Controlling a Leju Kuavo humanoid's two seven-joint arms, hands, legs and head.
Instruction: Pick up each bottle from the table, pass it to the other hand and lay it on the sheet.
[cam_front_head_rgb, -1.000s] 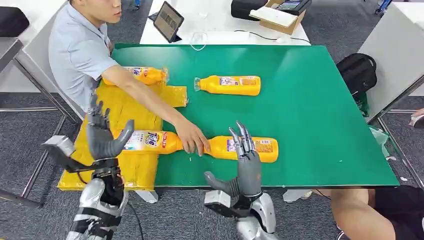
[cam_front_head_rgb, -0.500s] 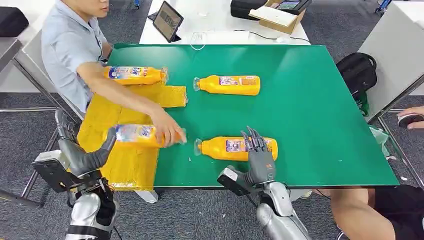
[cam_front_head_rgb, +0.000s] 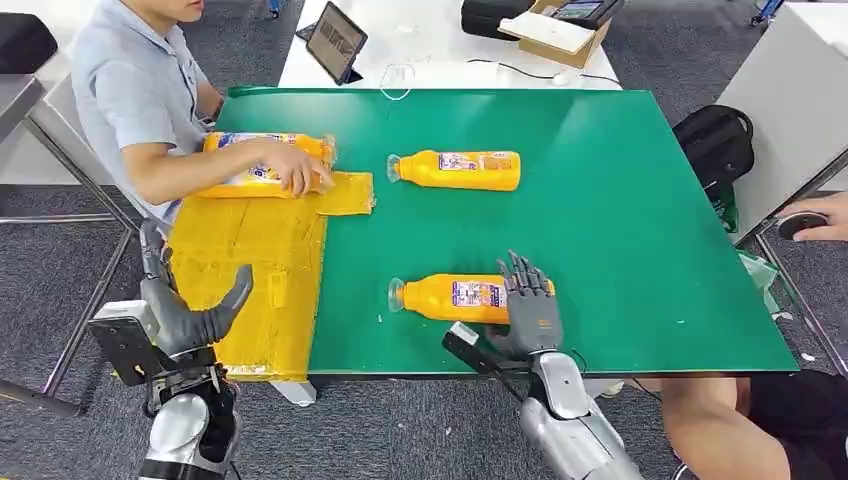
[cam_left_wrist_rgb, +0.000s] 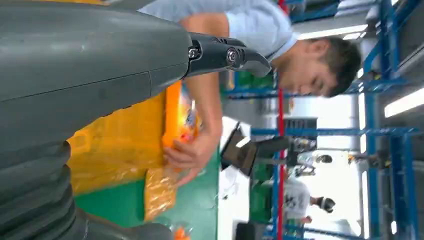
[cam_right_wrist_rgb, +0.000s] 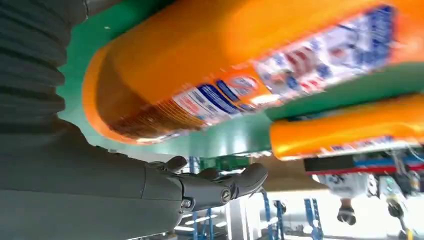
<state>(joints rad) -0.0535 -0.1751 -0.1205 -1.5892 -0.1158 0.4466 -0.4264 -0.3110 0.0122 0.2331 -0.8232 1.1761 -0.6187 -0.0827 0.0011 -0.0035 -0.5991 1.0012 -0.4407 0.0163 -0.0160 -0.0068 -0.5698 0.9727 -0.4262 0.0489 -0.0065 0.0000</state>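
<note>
An orange bottle (cam_front_head_rgb: 450, 298) lies on its side on the green table (cam_front_head_rgb: 640, 200), near the front edge, cap to the left. My right hand (cam_front_head_rgb: 527, 303) lies over its base end with fingers spread; in the right wrist view the bottle (cam_right_wrist_rgb: 240, 55) is close against the hand (cam_right_wrist_rgb: 75, 190), whose thumb stands clear of it. A second orange bottle (cam_front_head_rgb: 458, 169) lies mid-table. My left hand (cam_front_head_rgb: 188, 308) hangs open by the near left edge of the yellow sheet (cam_front_head_rgb: 250, 270), holding nothing. At the sheet's far end a person's hand (cam_front_head_rgb: 295, 176) holds one bottle (cam_front_head_rgb: 240, 182) beside another (cam_front_head_rgb: 265, 142).
The person in a light blue shirt (cam_front_head_rgb: 130, 90) sits at the table's left side. A tablet (cam_front_head_rgb: 336, 42) and a cardboard box (cam_front_head_rgb: 560, 35) stand on the white table behind. A black backpack (cam_front_head_rgb: 715, 145) lies on the floor at the right.
The person carried a bottle from the sheet's near part to its far end. My right hand moved forward onto the near bottle's base end. My left hand shifted slightly at the same height.
</note>
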